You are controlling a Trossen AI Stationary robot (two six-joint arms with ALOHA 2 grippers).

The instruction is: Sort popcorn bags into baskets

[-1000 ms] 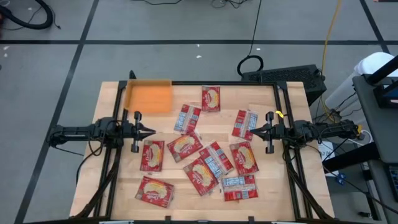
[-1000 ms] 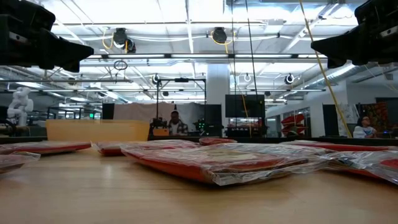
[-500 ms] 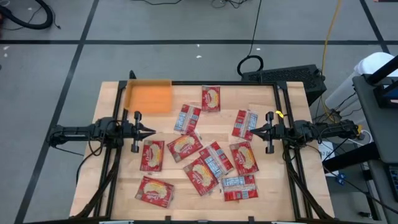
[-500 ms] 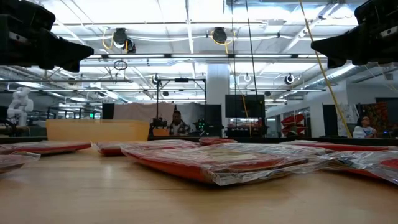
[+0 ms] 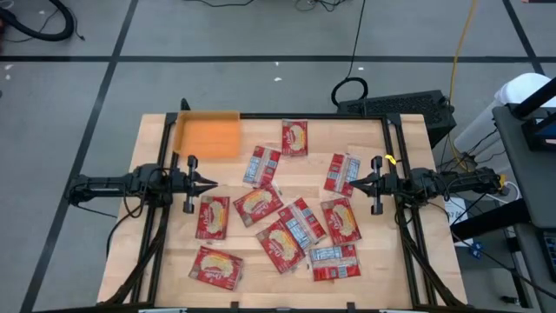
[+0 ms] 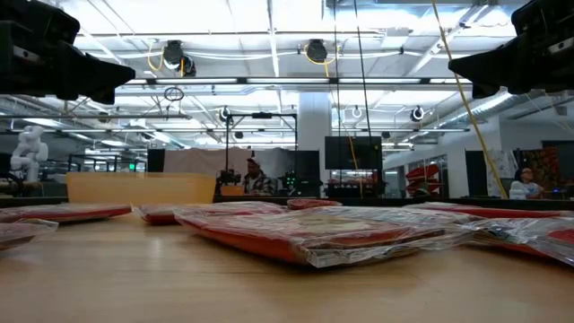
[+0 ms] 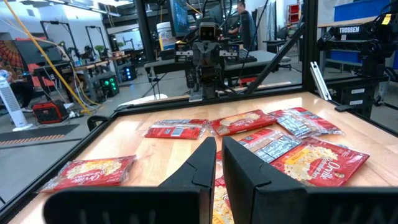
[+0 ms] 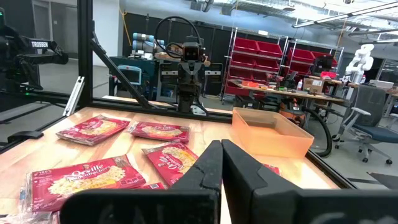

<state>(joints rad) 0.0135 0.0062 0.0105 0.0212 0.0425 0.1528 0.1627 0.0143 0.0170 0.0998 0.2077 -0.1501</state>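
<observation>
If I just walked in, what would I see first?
A scatter of red popcorn bags covering the middle of the wooden table. An orange basket sits at the table's far left corner, with nothing in it. The left gripper and right gripper hover shut on either side.

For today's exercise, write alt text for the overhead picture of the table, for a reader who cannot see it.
Seen from above, about ten red popcorn bags lie scattered across a wooden table, none in the empty orange basket at its far left corner. The left hand and the right hand wait shut at opposite sides, holding nothing.
</observation>
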